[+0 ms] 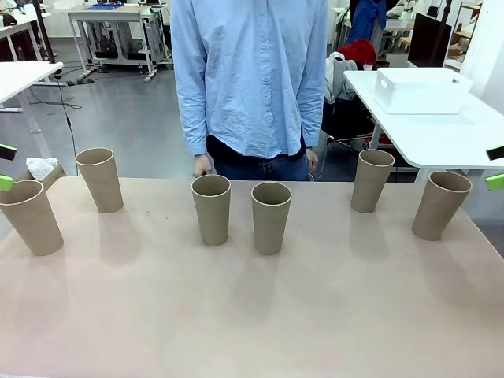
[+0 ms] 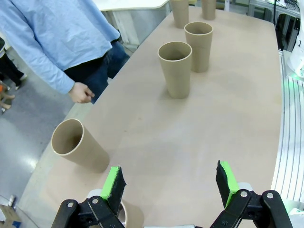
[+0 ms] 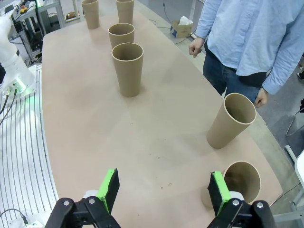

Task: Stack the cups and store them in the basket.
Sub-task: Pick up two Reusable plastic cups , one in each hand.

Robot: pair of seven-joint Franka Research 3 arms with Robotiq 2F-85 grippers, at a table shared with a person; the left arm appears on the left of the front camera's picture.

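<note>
A: At the left end of the table (image 1: 252, 315), your left gripper (image 2: 169, 186) hangs with its jaws spread wide and nothing between them. The left end cup (image 1: 30, 219) sits just beside it, off to one side and partly under one finger in the wrist view.
B: Cup orientation?
A: Upright, mouth up, long axis vertical. All six cups (image 1: 271, 220) stand that way in a loose row, none nested yet.
B: Right side?
A: Mirror image. Your right gripper (image 3: 161, 191) is also spread open and empty. The right end cup (image 1: 441, 206) is just beside one pad, not between the fingers.
B: Which arm is nearer what?
A: Each is nearest its own end cup. My read: you need a sideways shift to centre the cup between the pads before you close on its wall.
B: Basket?
A: The basket (image 1: 421, 101) is on a separate white table (image 1: 441, 134), far right, well apart from the cups. Your right arm is nearer to it. The person (image 1: 248, 79) stands at the far edge, hands off the cups.
</note>
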